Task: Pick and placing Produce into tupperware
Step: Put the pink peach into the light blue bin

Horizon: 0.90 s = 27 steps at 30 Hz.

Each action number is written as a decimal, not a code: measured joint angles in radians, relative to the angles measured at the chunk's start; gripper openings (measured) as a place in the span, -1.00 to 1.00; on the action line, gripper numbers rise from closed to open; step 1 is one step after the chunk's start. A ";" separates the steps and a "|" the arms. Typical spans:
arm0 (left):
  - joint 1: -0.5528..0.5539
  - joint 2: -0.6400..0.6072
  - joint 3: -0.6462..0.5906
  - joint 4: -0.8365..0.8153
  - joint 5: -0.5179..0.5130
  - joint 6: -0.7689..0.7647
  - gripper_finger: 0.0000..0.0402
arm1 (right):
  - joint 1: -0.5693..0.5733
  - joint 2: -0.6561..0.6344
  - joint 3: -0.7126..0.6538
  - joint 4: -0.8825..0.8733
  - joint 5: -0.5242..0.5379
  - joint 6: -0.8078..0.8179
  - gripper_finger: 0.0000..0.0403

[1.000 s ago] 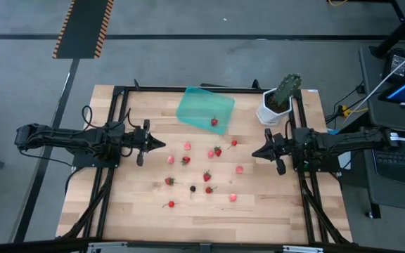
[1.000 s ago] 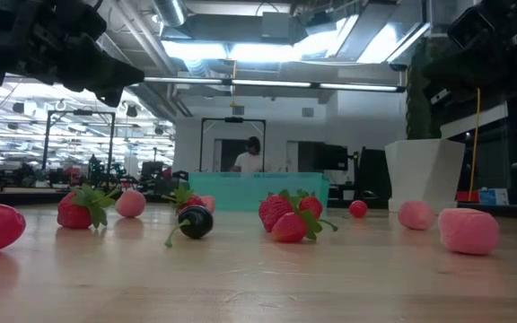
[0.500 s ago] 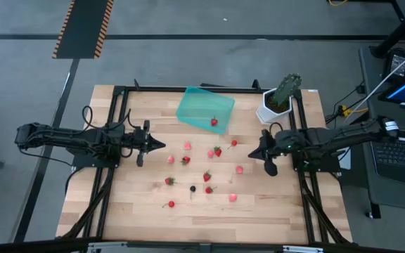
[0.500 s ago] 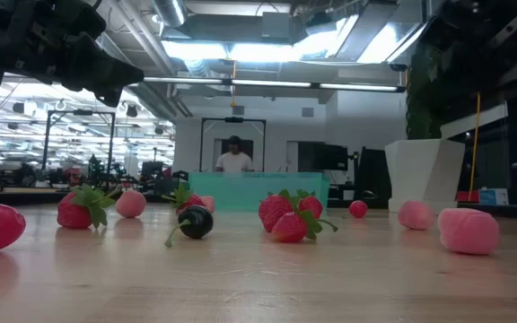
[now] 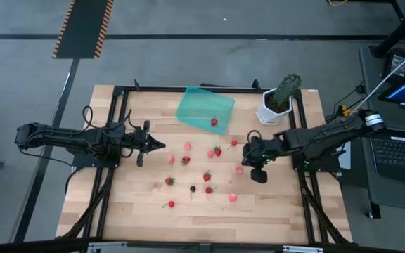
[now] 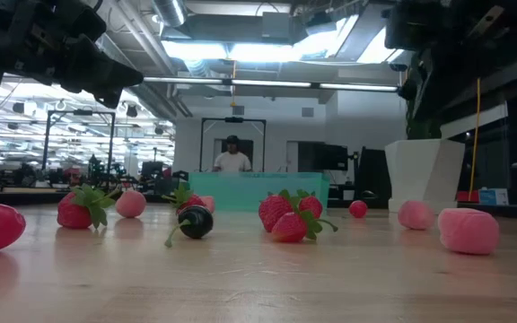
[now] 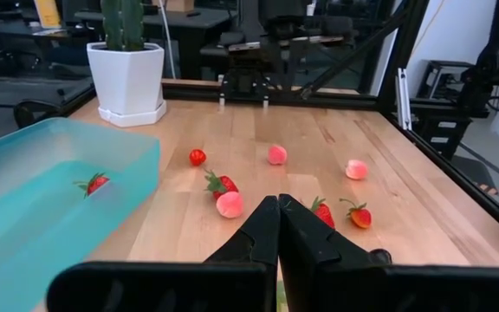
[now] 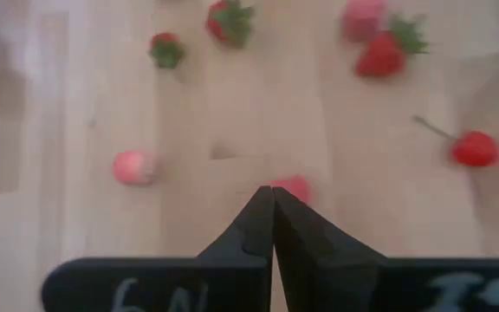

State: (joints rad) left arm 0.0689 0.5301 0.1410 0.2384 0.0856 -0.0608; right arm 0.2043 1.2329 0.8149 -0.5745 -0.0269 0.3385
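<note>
Since the earlier frames, the right gripper [image 5: 242, 157] has swung in from the table's right edge toward the berries, fingers pressed together, and now hovers over a pale pink berry [image 5: 239, 169], probably lining up a pick. At the left side, the left gripper [image 5: 162, 145] waits, also closed and empty. Most strawberries [image 5: 217, 150] lie scattered across the wooden table [image 5: 139, 204]. One red strawberry [image 5: 214, 121] already sits in the teal tupperware [image 5: 195, 107] at the far side.

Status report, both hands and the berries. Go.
Left hand shut, empty, waiting. Right hand shut above pink berry. One strawberry in tupperware. Nothing blocking.
</note>
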 joint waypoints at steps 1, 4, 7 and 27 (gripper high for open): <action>0.000 0.000 0.000 -0.002 0.000 0.000 -1.00 | 0.004 0.026 0.016 0.000 -0.014 0.000 -0.95; 0.000 0.000 0.000 -0.002 0.000 0.000 -1.00 | 0.010 0.102 0.052 0.000 -0.066 0.010 -0.95; 0.000 0.000 0.000 -0.002 0.000 0.000 -1.00 | 0.010 0.172 0.071 -0.009 -0.100 0.054 -0.94; 0.000 0.000 0.000 -0.002 0.001 -0.012 -1.00 | 0.008 0.238 0.081 -0.066 -0.069 0.101 -0.22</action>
State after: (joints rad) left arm 0.0689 0.5304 0.1410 0.2359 0.0864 -0.0727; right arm 0.2127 1.4708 0.8963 -0.6408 -0.0959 0.4400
